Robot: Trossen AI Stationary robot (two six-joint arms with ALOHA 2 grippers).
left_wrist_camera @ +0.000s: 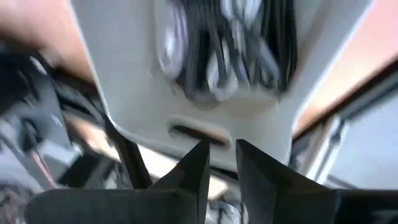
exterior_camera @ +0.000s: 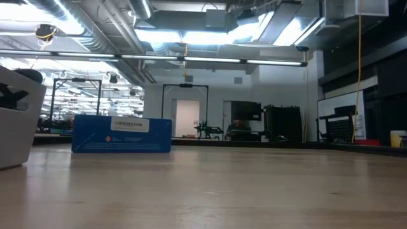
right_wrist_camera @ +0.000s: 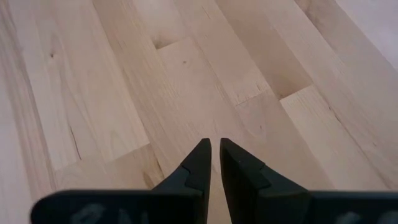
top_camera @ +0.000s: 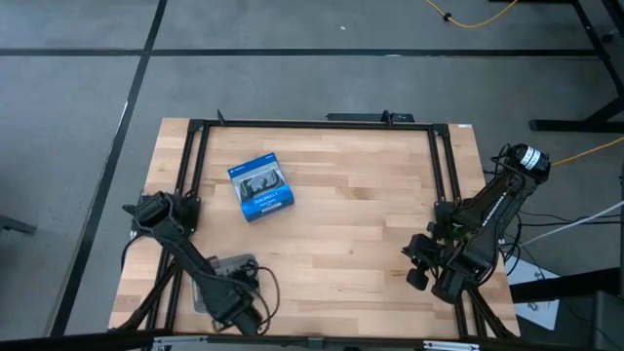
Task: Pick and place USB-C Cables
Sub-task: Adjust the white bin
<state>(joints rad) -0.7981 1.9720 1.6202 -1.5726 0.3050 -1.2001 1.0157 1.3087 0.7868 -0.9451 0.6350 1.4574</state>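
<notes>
The USB-C cables [left_wrist_camera: 224, 50] show blurred in the left wrist view as black and white bundles lying inside a white bin [left_wrist_camera: 124, 74]. In the high view this bin [top_camera: 237, 263] sits near the table's near-left corner, partly under my left arm. My left gripper [left_wrist_camera: 221, 146] hovers over the bin's near rim with a narrow gap between its fingers, touching nothing. My right gripper [right_wrist_camera: 215, 142] is shut above bare wood near the table's right edge [top_camera: 419, 265]. In the low view only the bin's wall [exterior_camera: 16, 127] shows.
A blue retail box [top_camera: 261, 186] lies flat left of the table's middle and stands in the low view [exterior_camera: 121, 134] too. A black frame [top_camera: 312, 123] runs along the table's far, left and right sides. Bare wood [top_camera: 351, 234] spreads between the two arms.
</notes>
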